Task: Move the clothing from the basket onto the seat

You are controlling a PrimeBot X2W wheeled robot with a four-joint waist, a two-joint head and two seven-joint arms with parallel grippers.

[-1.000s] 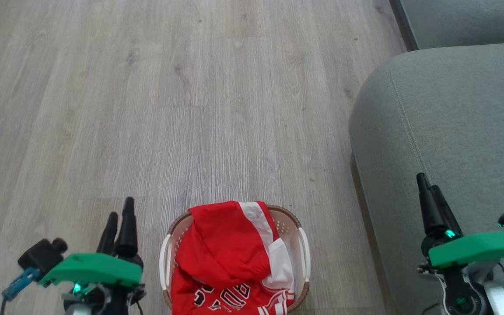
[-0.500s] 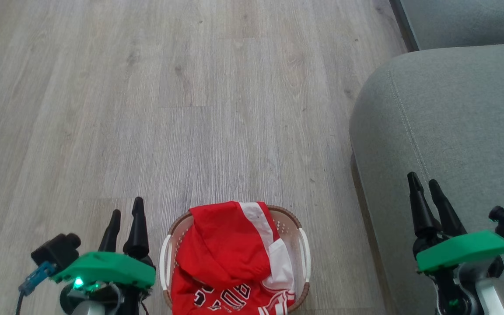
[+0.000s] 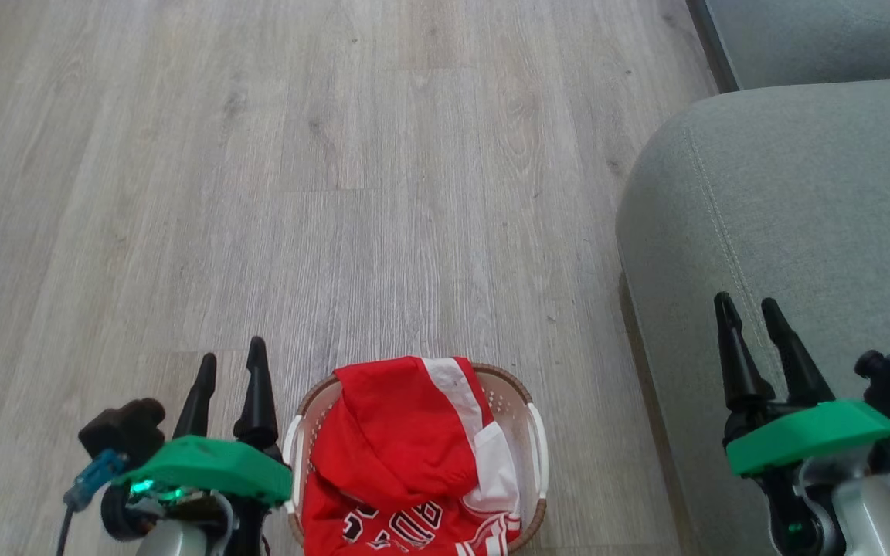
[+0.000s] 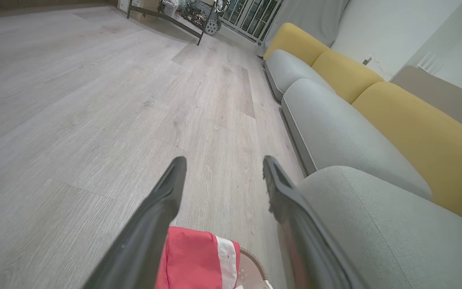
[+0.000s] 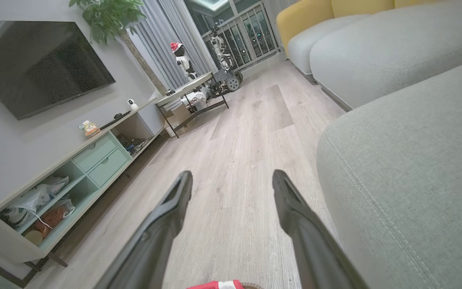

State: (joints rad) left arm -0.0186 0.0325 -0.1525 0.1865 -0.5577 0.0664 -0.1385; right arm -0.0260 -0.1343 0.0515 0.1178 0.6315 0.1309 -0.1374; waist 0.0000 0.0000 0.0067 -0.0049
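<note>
The red clothing (image 3: 402, 452) with white stripes and black lettering is piled in the cream basket (image 3: 539, 452) at the bottom middle of the head view; a corner of that clothing (image 4: 197, 259) peeks between my left fingers in the left wrist view. The grey-green seat (image 3: 800, 208) fills the right side, with bare fabric. My left gripper (image 3: 232, 351) hovers open just left of the basket, nothing between its fingers. Over the seat's front edge, my right gripper (image 3: 746, 305) is open and holds nothing. In the wrist views, the left gripper (image 4: 223, 160) and right gripper (image 5: 231, 174) both stand spread.
Pale wood floor (image 3: 298, 170) stretches ahead and to the left. A second grey cushion (image 3: 823, 35) lies beyond the seat. The right wrist view has a low TV cabinet (image 5: 74, 172) along the left wall and yellow sofa backs (image 4: 415, 132) behind the cushions.
The left gripper has slid right and forward, closer to the basket. The right gripper has edged left and its fingers now show spread apart. Clothing and basket have not moved.
</note>
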